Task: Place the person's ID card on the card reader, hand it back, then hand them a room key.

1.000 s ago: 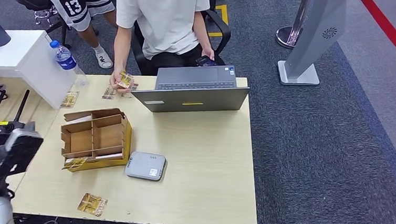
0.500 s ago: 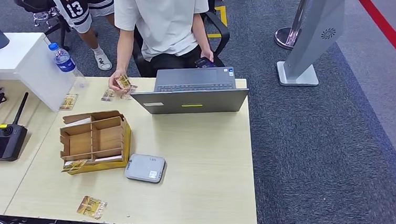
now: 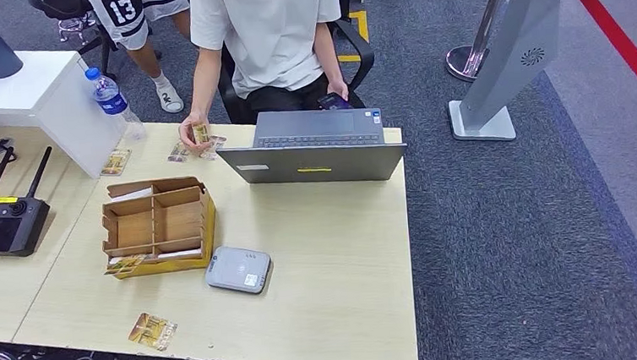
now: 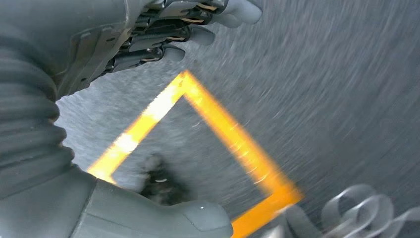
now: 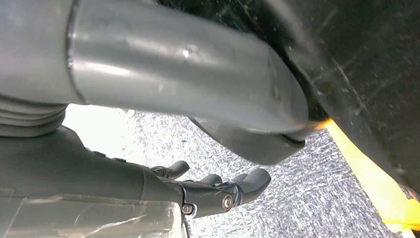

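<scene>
Resting in the seated person's hand (image 3: 194, 131) at the far edge of the table (image 3: 337, 255), the ID card (image 3: 201, 134) is a small, thin, gold-patterned card, held just above a few similar cards (image 3: 179, 150) lying on the wood. It looks light, stiff and smooth, so it would likely slip under a loose hold; pinching it by a free edge, thumb on one flat face and fingers on the other, seems the safest way to take it. The grey card reader (image 3: 237, 269) lies flat nearer the robot, just beside a cardboard divider box (image 3: 159, 224) that has cards tucked along its near side. Another card (image 3: 152, 330) lies by itself close to the near edge. An open laptop (image 3: 313, 149) sits between the person and the reader. Both robot arms hang below the table. The left hand (image 4: 163, 34), seen over grey carpet with a yellow floor marking, holds nothing, fingers loosely extended and apart. The right hand (image 5: 218, 191) also holds nothing, its fingers slightly curved and spread above the carpet.
</scene>
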